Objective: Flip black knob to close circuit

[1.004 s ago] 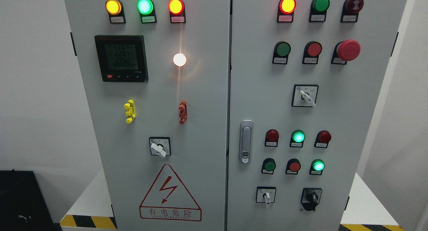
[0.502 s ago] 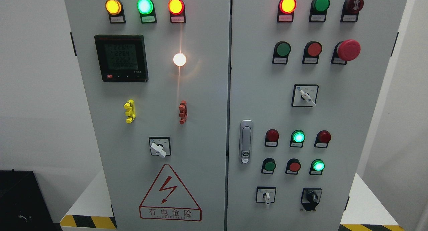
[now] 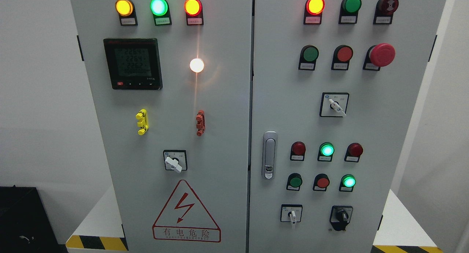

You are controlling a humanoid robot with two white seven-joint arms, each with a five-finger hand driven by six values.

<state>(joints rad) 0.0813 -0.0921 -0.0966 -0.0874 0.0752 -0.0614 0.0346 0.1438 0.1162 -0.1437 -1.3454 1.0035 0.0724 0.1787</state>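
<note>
The black knob [image 3: 342,217] sits at the lower right of the right cabinet door, on a black square plate. Its handle points roughly up and down, tilted slightly. Above it glow two green lamps [image 3: 349,181] [image 3: 327,149]. A white selector switch [image 3: 292,216] sits to its left. Neither of my hands nor arms shows in the head view.
A grey two-door electrical cabinet fills the view, with a door latch [image 3: 269,155] near the middle seam, a red mushroom stop button [image 3: 381,54], a digital meter [image 3: 133,64] and a warning triangle [image 3: 186,212]. A black box [image 3: 22,216] stands at lower left. Yellow-black hazard stripes [image 3: 96,242] mark the base.
</note>
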